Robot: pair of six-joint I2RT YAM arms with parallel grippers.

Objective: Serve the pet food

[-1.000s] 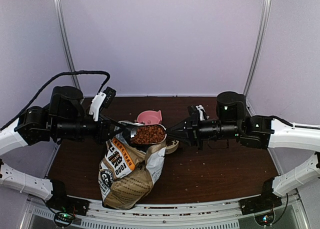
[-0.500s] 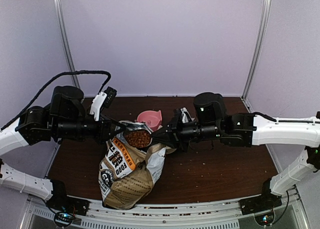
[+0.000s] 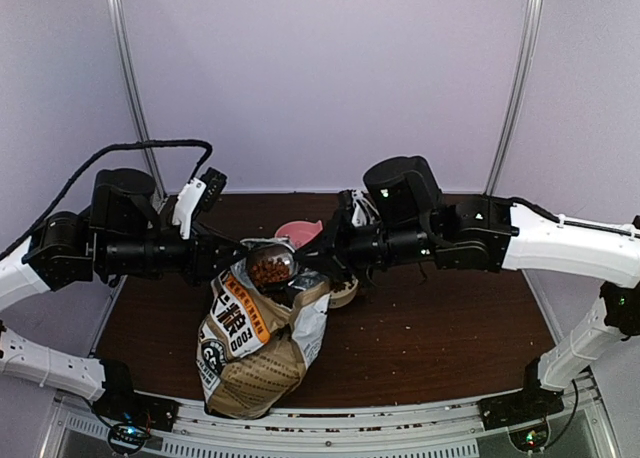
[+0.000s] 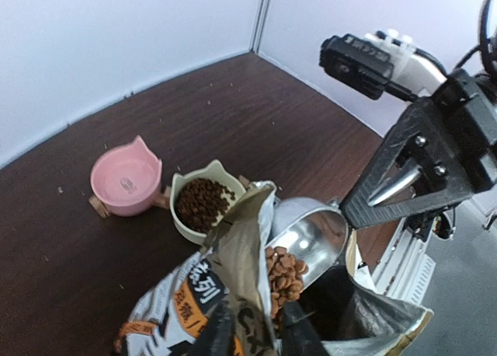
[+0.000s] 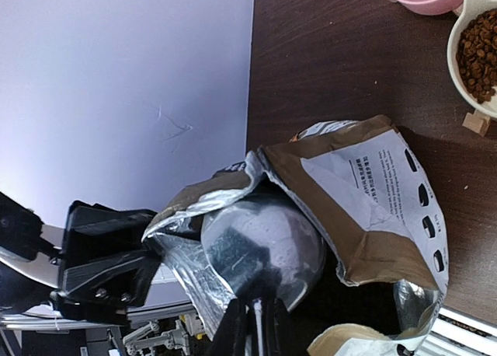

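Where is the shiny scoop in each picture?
Top external: scoop in the centre, holding kibble above the open bag.
Left wrist: scoop low, right of centre, tipped beside the bag's raised flap.
Right wrist: scoop bottom centre, rounded back showing, in the bag's mouth.
Shared landmark: the printed bag.

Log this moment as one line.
right gripper: shut on scoop | scoop: holds pet food, at bag mouth | left gripper: at bag rim, grip unclear | cream bowl: part-filled | pink bowl: empty
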